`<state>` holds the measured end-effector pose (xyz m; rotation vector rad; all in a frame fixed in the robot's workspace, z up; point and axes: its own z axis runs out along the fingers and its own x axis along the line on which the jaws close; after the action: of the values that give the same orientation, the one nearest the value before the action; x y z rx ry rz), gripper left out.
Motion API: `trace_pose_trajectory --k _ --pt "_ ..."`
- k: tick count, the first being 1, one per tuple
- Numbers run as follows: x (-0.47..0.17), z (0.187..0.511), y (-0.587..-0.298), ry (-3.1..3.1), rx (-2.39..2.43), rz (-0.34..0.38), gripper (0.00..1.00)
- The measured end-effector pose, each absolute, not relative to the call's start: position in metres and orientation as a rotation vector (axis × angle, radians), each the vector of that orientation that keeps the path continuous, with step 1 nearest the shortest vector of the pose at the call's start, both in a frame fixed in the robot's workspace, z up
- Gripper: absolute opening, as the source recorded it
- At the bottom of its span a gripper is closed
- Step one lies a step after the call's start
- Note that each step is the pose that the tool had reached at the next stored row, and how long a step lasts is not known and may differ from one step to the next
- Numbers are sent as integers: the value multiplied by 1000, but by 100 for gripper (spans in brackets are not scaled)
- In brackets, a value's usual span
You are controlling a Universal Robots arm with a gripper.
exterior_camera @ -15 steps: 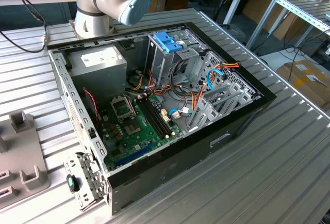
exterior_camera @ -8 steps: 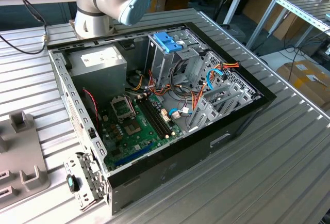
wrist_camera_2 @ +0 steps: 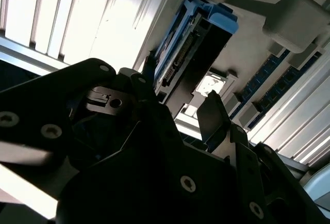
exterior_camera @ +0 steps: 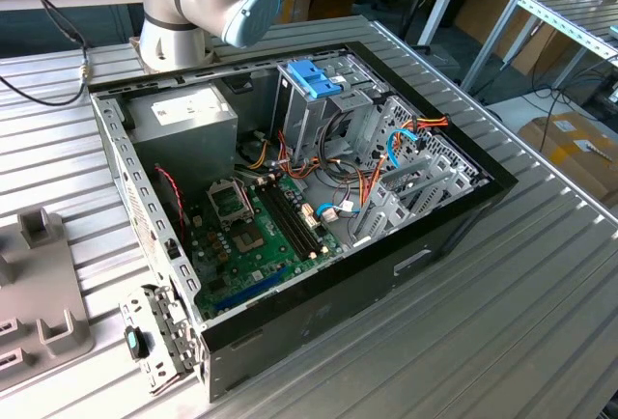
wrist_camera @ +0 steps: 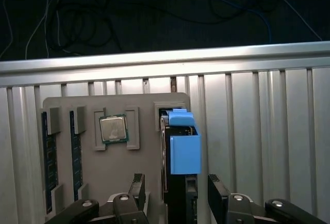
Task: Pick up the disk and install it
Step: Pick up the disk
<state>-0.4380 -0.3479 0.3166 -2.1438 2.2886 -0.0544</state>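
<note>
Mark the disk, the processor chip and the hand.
disk (wrist_camera: 184, 154), first wrist view, blue carrier face.
processor chip (wrist_camera: 113, 128), first wrist view, metal lid.
hand (wrist_camera: 177, 189), first wrist view, midway between fingertips.

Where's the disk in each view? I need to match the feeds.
First wrist view: the disk stands on edge in the tray, beside the chip, between the open claw's fingers.
Second wrist view: the disk is seen end-on, connector showing, just beyond the claw.
Exterior view: the tray lies at the exterior view's left, beside the case.
Shared landmark: the grey tray.
</note>
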Motion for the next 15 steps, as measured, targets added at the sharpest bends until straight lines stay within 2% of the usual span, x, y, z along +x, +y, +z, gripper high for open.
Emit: trace_pose_trajectory --k 15 --pt "-438 310 -348 2289 -2144 -54 60"
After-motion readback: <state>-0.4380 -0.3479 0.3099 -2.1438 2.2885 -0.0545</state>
